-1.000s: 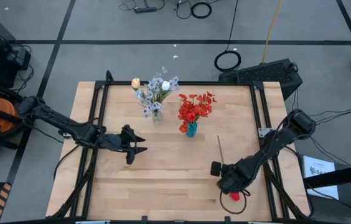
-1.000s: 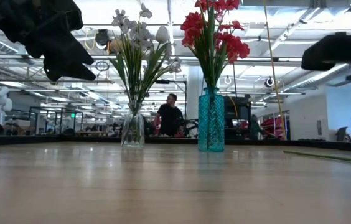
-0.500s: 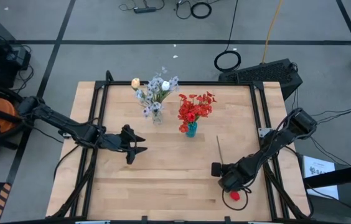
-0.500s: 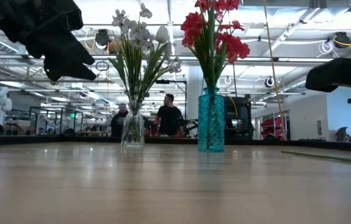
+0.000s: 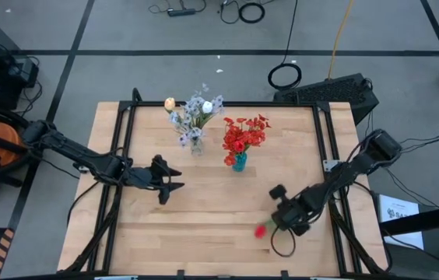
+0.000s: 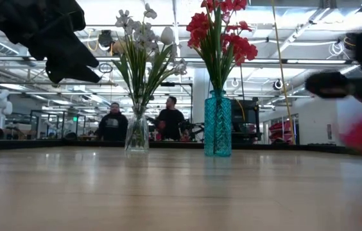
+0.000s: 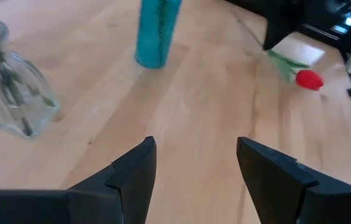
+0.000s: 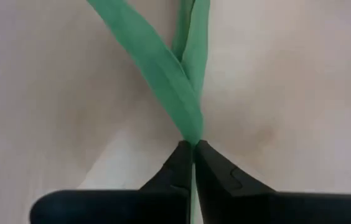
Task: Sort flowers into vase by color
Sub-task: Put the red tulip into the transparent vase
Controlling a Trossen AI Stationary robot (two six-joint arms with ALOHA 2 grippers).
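The right gripper [image 8: 193,155] is pressed together on the green stem [image 8: 163,81] of a red-budded flower, near the front right part of the tabletop [image 5: 204,225]. In the right wrist view the fingers meet with the stem and a leaf pinched between their tips. In the high view the red bud [image 5: 261,230] shows just left of the right gripper [image 5: 282,218], blurred; whether it has cleared the wood cannot be told.

The left gripper [image 5: 174,180] hangs over the left centre of the tabletop, its fingers spread and holding nothing. From its wrist view the red bud [image 7: 310,79] is visible well to the right of the blue vase [image 7: 157,34].

Two vases stand toward the rear centre. The clear glass vase [image 5: 195,145] holds the pale lavender-white sprays [image 5: 196,109] and cream buds. The blue vase [image 5: 239,162], just to its right, holds the red blossom clusters [image 5: 244,134].

Step in hand: pickup of the last loose flower visible on the tabletop. The grasp appears made; the lift is judged to be under way or about to begin.

Next move, as judged:
1. Raise the flower clear of the tabletop.
2. Turn the stem end downward.
3. Carry it to the blue vase, since the bud is red.
4. Lower the stem into the neck, beside the blossoms already there.

Caution: the grip is thin and near a leaf; the stem may pivot or slip during transport.
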